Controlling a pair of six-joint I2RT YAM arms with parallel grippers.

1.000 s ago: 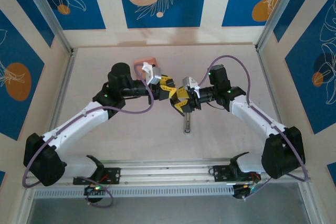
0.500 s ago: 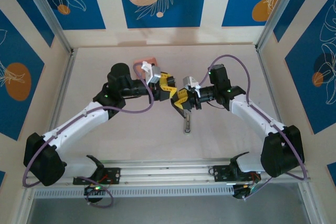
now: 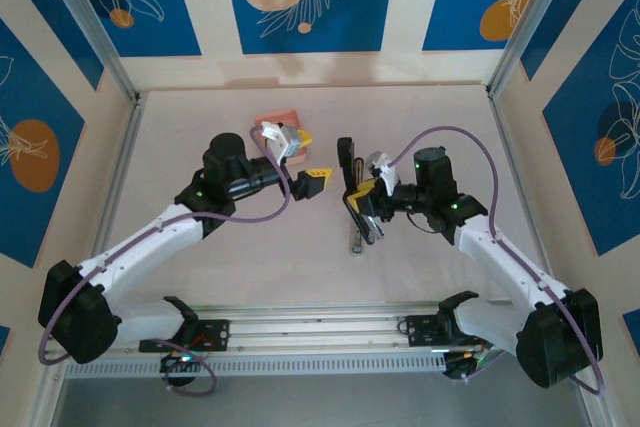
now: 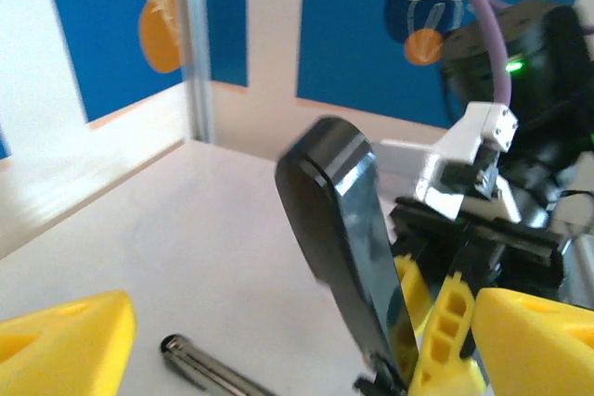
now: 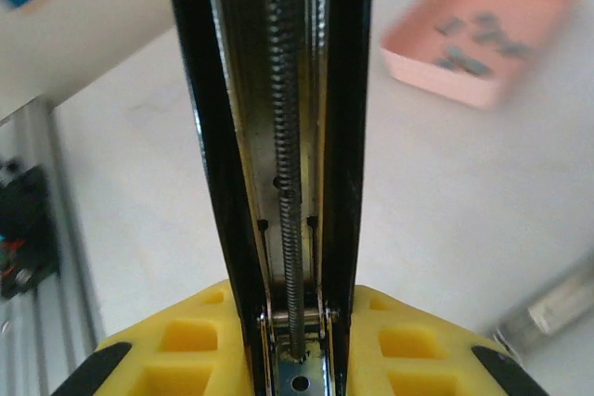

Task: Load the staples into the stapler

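- The right gripper (image 3: 363,202) pinches the slim silver-metal stapler with black parts (image 3: 347,162) between its yellow pads (image 5: 186,354), near the middle of the table. The stapler's long black arm tilts up and away from the arm bases.
- In the right wrist view the stapler's magazine stands open: a bright channel with a coiled spring (image 5: 283,136) running down it.
- A thin silver bar (image 3: 355,239) lies on the pale table (image 3: 200,117) just beside that gripper; I cannot tell whether it joins the held part.
- The left gripper (image 3: 309,158) hangs just left of the stapler, its fingers spread wide and not touching it.
- The tiny dark-grey metal staples (image 5: 475,36) lie in the small salmon-pink square tray (image 3: 275,114), which sits behind the left gripper.
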